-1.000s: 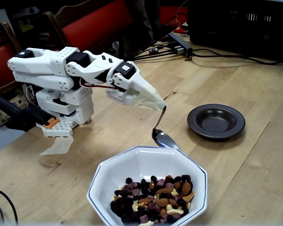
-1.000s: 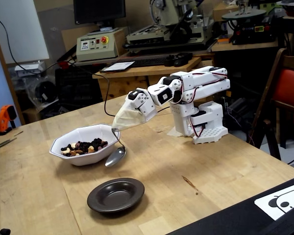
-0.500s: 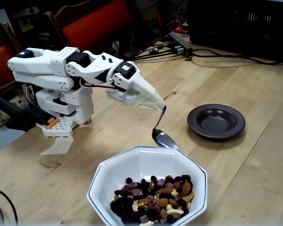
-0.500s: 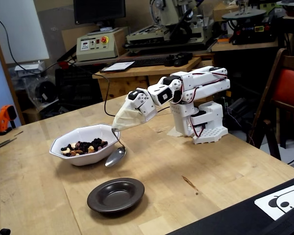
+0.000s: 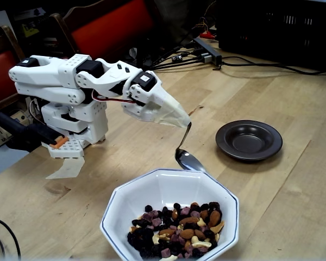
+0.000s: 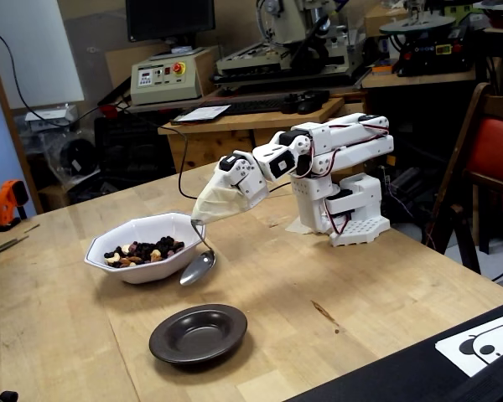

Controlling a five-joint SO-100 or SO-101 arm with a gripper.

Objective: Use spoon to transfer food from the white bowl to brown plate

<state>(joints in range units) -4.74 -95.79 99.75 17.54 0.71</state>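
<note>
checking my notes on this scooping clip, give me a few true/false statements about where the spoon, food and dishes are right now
1. The gripper holds the spoon by the tip of its handle. True.
2. The spoon's bowl is buried in the food. False: it hangs outside the white bowl, beside its rim, with no food seen on it.
3. The brown plate already holds some nuts. False: it looks empty in both fixed views.
4. The food lies piled to one side of the white bowl. True: the side nearer the arm is bare.
5. The brown plate touches the white bowl. False: bare table separates them.
</note>
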